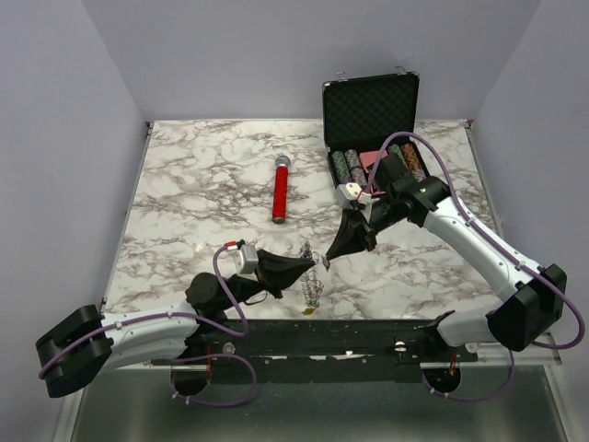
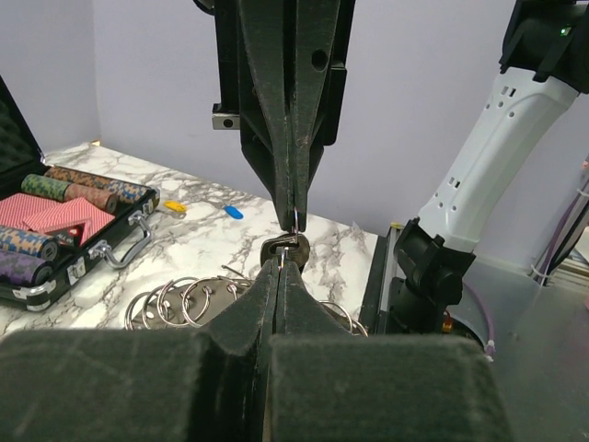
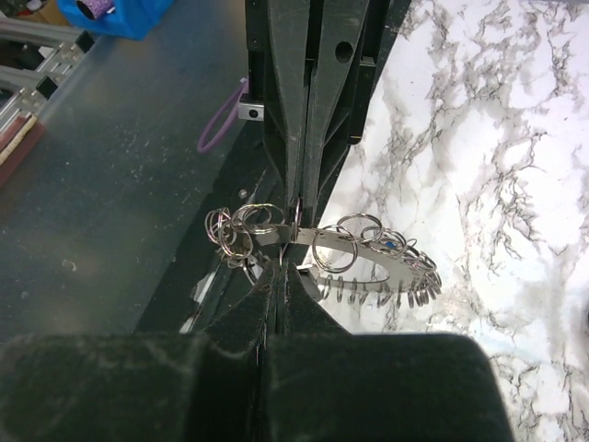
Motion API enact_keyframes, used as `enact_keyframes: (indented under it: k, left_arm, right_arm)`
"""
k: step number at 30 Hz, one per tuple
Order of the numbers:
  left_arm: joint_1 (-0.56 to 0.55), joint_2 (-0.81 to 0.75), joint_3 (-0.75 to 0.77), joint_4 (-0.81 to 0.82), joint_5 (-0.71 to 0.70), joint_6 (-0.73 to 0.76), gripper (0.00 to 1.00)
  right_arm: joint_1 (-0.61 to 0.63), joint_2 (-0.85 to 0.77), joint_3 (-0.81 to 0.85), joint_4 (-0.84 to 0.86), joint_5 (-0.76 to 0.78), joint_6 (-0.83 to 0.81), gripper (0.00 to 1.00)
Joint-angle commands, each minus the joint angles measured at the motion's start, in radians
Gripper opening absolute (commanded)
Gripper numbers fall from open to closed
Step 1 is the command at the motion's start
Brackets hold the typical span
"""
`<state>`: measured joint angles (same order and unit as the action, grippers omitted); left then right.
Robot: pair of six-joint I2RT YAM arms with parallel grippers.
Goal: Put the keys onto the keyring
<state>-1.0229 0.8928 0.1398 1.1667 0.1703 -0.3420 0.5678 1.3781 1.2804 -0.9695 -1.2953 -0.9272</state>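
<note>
Thin grey metal keyring (image 3: 368, 260), likely light, floppy, slippery: left jaws clamped on its flat band, right jaws on a small key; hold there.

Lavender walls (image 1: 64, 92) around white marble table (image 1: 202, 184)

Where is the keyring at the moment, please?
In the top view, the keyring is near the table's front edge, centre, where the left gripper and right gripper tips meet.
</note>
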Motion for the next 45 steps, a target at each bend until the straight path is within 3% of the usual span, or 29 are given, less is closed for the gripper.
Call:
enact_keyframes:
  k: [1,19,45]
  left_arm:
    - [-0.003,0.005,0.034,0.068,-0.023,-0.006,0.00]
    - [-0.031,0.008,0.047,0.031,-0.104,0.011,0.00]
    - [-0.037,0.003,0.058,-0.004,-0.138,0.005,0.00]
  right_arm:
    - [0.012,-0.011,-0.013,0.034,-0.018,0.033,0.00]
    - [0.014,-0.024,-0.035,0.156,0.047,0.188,0.00]
    - [0.017,-0.030,-0.046,0.219,0.097,0.261,0.00]
